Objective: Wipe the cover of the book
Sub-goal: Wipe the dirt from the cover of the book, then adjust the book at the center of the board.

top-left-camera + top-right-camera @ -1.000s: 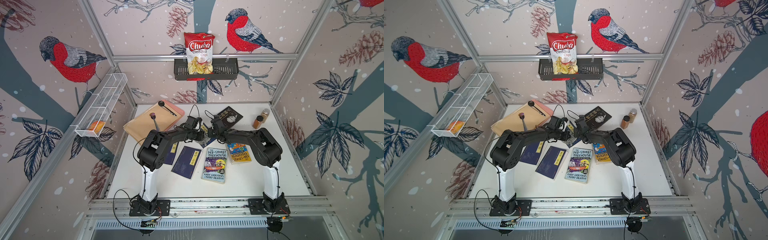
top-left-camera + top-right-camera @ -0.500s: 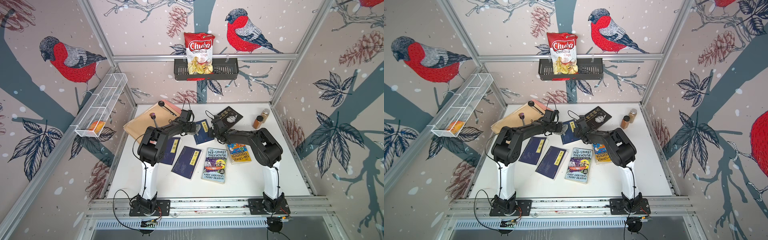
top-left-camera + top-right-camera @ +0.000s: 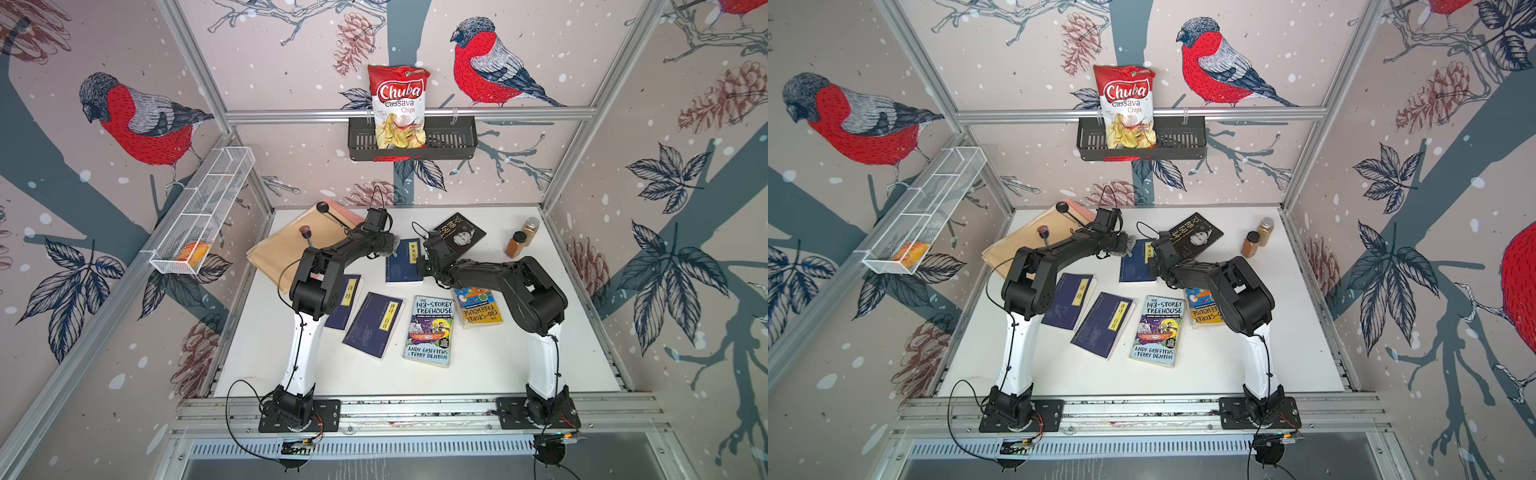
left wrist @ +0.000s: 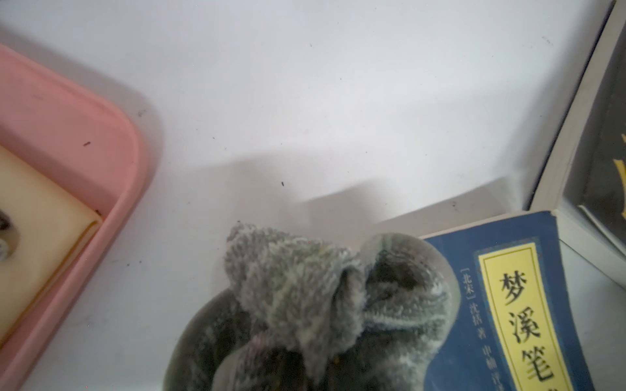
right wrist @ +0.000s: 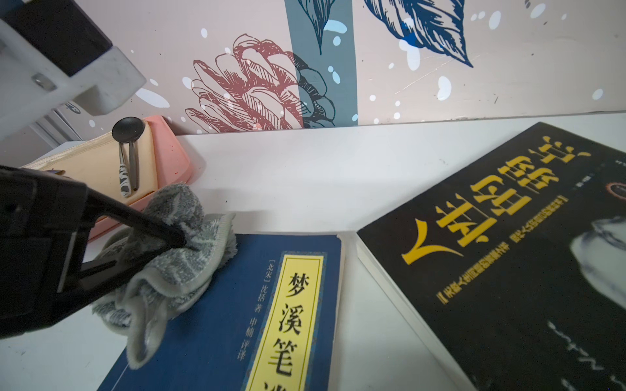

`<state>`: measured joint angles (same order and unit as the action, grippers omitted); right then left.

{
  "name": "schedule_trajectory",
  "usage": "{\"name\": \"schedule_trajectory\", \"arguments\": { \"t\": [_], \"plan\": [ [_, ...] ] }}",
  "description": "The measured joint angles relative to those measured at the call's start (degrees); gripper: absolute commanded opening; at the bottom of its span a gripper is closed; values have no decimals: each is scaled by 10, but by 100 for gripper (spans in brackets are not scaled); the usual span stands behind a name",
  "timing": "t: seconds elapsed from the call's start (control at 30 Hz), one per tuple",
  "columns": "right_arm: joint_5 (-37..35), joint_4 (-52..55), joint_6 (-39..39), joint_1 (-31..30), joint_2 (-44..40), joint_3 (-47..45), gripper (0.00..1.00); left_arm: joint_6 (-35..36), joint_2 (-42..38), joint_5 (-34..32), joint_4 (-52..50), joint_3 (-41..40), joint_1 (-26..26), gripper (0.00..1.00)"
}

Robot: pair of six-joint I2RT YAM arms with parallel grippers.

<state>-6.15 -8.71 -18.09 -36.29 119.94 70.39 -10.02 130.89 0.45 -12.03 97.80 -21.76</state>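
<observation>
Well, in both top views I saw the blue book (image 3: 402, 262) lying flat on the white counter (image 3: 478, 365), just below the middle of the frame, its yellow title strip toward the right. My left fingers (image 3: 383, 245) were closed on a grey cloth (image 3: 1128, 247), which sat at the book's upper left corner. My right fingers (image 3: 421, 264) were closed, their tips at the book's right edge; I could not tell whether they pressed on it. A black book (image 3: 459, 235) lay just to the upper right.

From the left wrist, the grey cloth (image 4: 321, 304) bunched at the bottom centre and overlapped the corner of the blue book (image 4: 508, 304) at the lower right. A pink tray (image 4: 101, 152) sat at the left edge, with bare counter between it and the cloth.

From the right wrist, my left fingers (image 5: 149, 226) came in from the left of the frame and pinched the cloth (image 5: 189, 270). The cloth draped over the blue book's upper left corner and onto the counter beside it. The black book (image 5: 508, 270) filled the right side, with a narrow strip of counter between the two books.
</observation>
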Motion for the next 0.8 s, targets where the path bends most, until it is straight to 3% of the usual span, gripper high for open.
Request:
{"name": "schedule_trajectory", "arguments": {
  "t": [0.33,0.57,0.8],
  "plan": [
    [4,6,-1,-2,7,9,9,14,-75,3,11,-111,-34,0],
    [0,10,-3,-15,11,18,8,14,-77,-5,6,-111,-43,0],
    [52,13,-14,-38,14,30,9,14,-92,-1,-20,-116,-35,0]
  ]
}}
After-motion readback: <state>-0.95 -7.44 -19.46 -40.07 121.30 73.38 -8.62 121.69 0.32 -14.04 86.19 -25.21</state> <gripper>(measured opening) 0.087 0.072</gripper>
